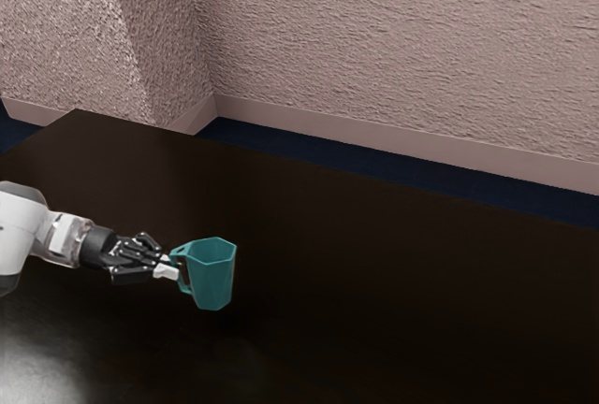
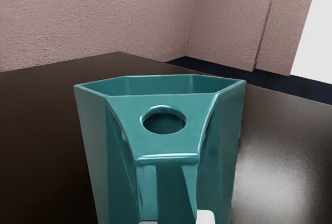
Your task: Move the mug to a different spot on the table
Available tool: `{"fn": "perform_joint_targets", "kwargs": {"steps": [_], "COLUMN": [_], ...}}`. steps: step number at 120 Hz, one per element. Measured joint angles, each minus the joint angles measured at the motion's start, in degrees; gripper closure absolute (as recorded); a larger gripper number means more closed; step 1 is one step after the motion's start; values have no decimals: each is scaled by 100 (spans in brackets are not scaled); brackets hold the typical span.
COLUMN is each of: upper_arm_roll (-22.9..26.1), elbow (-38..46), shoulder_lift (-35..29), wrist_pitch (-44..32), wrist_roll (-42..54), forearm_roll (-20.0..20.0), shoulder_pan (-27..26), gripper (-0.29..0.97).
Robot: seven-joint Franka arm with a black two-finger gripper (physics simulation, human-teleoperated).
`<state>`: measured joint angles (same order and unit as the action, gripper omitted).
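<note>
Gripper (image 1: 165, 267): clenched on the handle (image 1: 181, 278) of the teal mug (image 1: 215, 271), reaching in sideways from the exterior view's left.
Mug: stood about upright, low over the dark table (image 1: 393, 273), toward the exterior view's lower left; could not tell whether its base touched.
Risk: hold was on the handle alone, with the weight hanging off to one side. A quick move could swing or slip the mug; a low carry could catch the table and tip it.
Exterior view: gave the arm's reach and the bare table beyond.
Wrist view: gave the handle's flat top with its round hole, and the faceted rim.
</note>
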<state>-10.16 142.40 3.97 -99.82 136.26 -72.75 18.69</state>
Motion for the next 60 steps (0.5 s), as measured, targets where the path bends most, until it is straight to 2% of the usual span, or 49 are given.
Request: {"fn": "perform_joint_targets", "kwargs": {"steps": [37,60], "upper_arm_roll": [-221,-247], "elbow": [86,58], "shoulder_lift": [-68,245], "wrist_pitch": [108,248], "wrist_roll": [326,568], "forearm_roll": [-148,-245], "shoulder_pan": [93,65], "gripper": [79,79]}}
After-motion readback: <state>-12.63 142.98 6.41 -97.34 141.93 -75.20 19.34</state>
